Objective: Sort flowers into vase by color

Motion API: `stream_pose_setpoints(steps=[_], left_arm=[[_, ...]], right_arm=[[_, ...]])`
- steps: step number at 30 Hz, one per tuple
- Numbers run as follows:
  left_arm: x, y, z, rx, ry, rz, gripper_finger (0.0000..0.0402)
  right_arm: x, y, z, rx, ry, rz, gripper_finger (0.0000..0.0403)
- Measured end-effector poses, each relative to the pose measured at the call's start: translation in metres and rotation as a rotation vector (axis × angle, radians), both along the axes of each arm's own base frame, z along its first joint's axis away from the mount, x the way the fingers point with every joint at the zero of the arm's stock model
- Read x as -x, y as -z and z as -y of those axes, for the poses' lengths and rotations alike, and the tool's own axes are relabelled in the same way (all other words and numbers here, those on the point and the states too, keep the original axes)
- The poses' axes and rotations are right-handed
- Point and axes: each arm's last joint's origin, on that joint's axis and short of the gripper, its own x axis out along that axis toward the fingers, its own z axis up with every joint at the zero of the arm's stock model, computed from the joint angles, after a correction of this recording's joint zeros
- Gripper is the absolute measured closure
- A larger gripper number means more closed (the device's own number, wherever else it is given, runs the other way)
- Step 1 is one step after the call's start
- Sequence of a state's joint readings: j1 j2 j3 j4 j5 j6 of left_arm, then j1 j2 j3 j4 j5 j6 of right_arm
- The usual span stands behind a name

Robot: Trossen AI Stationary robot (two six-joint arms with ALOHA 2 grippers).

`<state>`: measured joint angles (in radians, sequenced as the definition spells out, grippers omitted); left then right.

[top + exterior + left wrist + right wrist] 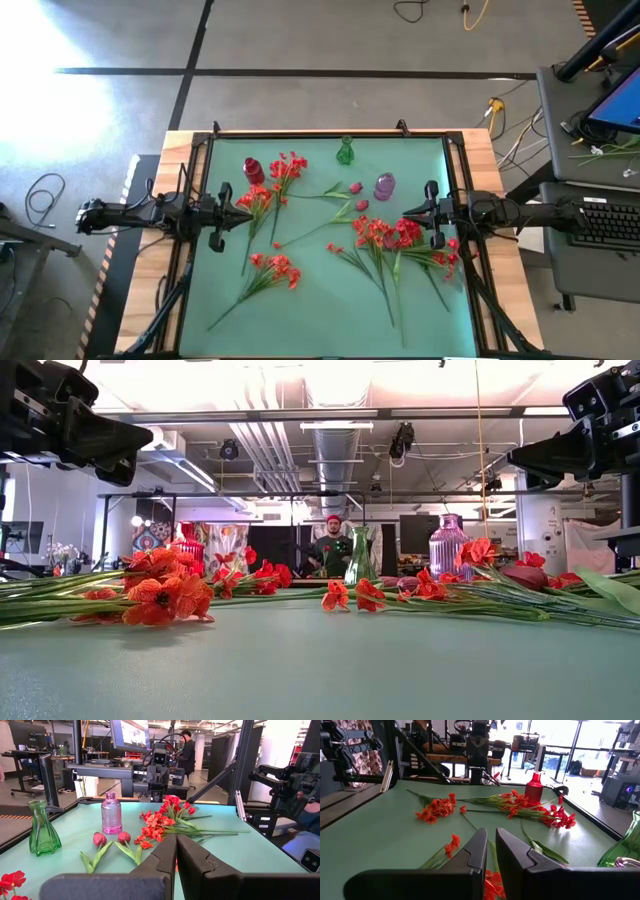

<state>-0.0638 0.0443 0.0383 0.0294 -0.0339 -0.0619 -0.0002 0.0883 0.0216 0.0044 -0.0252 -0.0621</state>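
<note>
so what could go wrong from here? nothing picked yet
1. The flowers near the right tool lie overlapped, stems crossing, so a grasp may lift several colors at once.
2. The green vase and purple vase have narrow necks and look light; a misaligned stem could tip one.
3. The magenta buds lie close to the purple vase, so reaching for them risks bumping it.

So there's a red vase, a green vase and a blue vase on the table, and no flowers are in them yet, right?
Not quite: the third vase is purple, not blue, as the high view shows. The rest holds: a red vase and a green vase stand on the table too, and no flowers are in any of them yet.
</note>
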Motion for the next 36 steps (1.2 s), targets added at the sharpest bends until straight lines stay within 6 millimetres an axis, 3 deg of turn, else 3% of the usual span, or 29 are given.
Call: stream_pose_setpoints(steps=[7, 11, 15, 24, 28, 36], left_arm=[[0.0, 0.0, 0.0, 0.0, 0.0, 0.0, 0.0402], [0.0, -0.003, 0.0, -0.011, -0.005, 0.03, 0.0402], [0.003, -0.022, 0.0, 0.079, 0.002, 0.232, 0.0402], [0.022, -0.06, -0.002, 0.155, 0.031, 0.667, 0.0402], [0.027, -0.072, -0.003, 0.264, 0.047, 0.713, 0.0402], [0.031, -0.087, -0.003, 0.32, 0.078, 0.708, 0.0402]], right_arm=[[0.0, -0.001, 0.0, -0.004, 0.0, 0.008, 0.0369], [0.0, -0.004, 0.001, -0.189, 0.031, 0.042, 0.0369], [0.0, -0.016, 0.002, -0.436, 0.069, 0.164, 0.0369], [0.0, -0.015, 0.002, -0.608, 0.067, 0.152, 0.0369], [-0.001, -0.014, 0.002, -0.629, 0.071, 0.145, 0.0369], [-0.002, -0.014, 0.005, -0.666, 0.146, 0.173, 0.0369]])
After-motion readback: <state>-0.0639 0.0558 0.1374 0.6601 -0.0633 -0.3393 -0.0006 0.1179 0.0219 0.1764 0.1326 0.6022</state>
